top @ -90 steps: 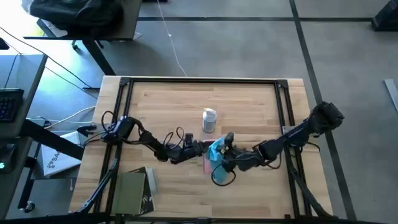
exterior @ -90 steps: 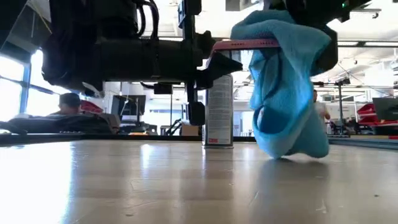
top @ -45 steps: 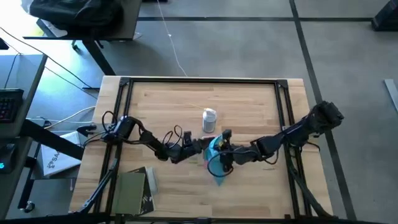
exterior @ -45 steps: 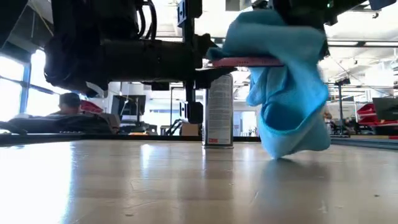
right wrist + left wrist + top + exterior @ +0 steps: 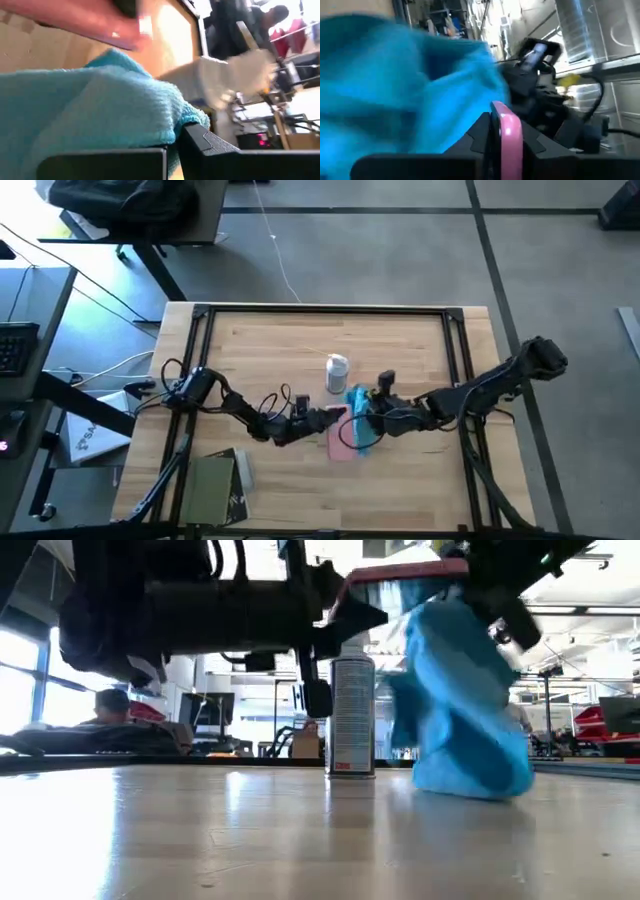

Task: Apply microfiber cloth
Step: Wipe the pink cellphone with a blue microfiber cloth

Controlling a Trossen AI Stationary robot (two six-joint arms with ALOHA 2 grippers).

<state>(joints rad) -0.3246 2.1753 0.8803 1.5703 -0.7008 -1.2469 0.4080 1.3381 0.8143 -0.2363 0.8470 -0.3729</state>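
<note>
Mid-table, just in front of the white bottle (image 5: 337,373): my left gripper (image 5: 325,419) pinches the flat pink object (image 5: 343,437) by one end and holds it up off the wood. My right gripper (image 5: 368,417) is clamped on the microfiber cloth (image 5: 362,426), which is bunched against the pink object's far side.

Cloth position: gathered in a wad at my right fingers, its lower folds hanging down to the tabletop (image 5: 300,830) in the low view.

Risks, as I judge them:
- My left grip is only on the object's edge. A firm wipe from the right could lever it out or twist it between the pads.
- The loose hanging cloth could drag on the wood or catch on the object's corner, pulling free of my right fingers.
- The bottle stands close behind, so a wide sideways stroke might knock it over.

Views compared: the high view gives the layout, both arms meeting at centre with the bottle just behind, but hides height. The low view shows the pink object (image 5: 400,575) held well above the table and the cloth (image 5: 460,700) drooping beneath it. My left wrist view shows the object's pink edge (image 5: 507,137) seated between my dark fingers. My right wrist view shows the cloth (image 5: 95,110) piled over my fingers.
</note>
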